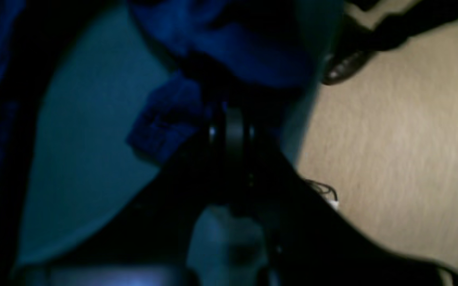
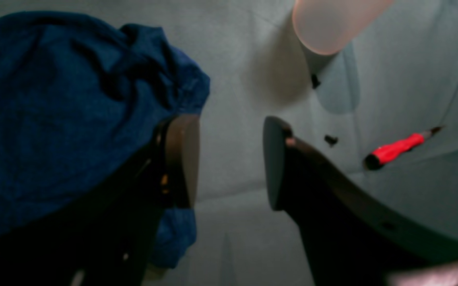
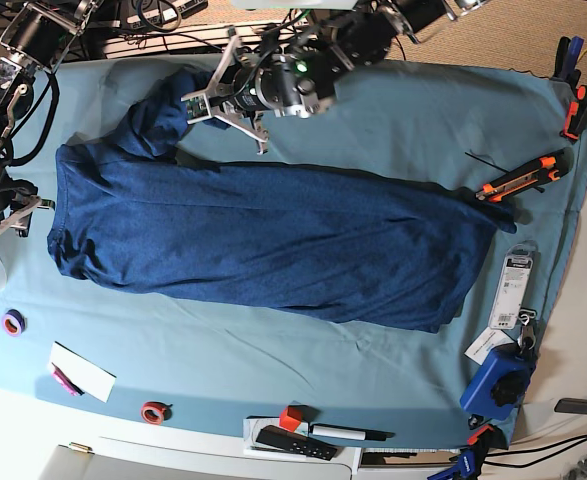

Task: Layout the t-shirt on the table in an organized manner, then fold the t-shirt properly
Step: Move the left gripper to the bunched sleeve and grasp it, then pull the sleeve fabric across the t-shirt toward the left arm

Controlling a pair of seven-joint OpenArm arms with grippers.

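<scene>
Dim, blurred wrist views; brighter overhead

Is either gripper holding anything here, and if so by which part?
The left gripper is shut on the t-shirt, pinching a bunched sleeve edge near the table's far edge. The right gripper is open and holds nothing.

Table [image 3: 413, 90], teal cloth cover. T-shirt [image 3: 273, 245] lies spread lengthwise across it, one sleeve bunched at the left gripper [image 3: 201, 105]. Far from that gripper: orange knife [image 3: 518, 178], packaged tag [image 3: 514, 275]. Beyond the shirt: tape rolls [image 3: 13, 322], marker [image 3: 348, 433].
</scene>
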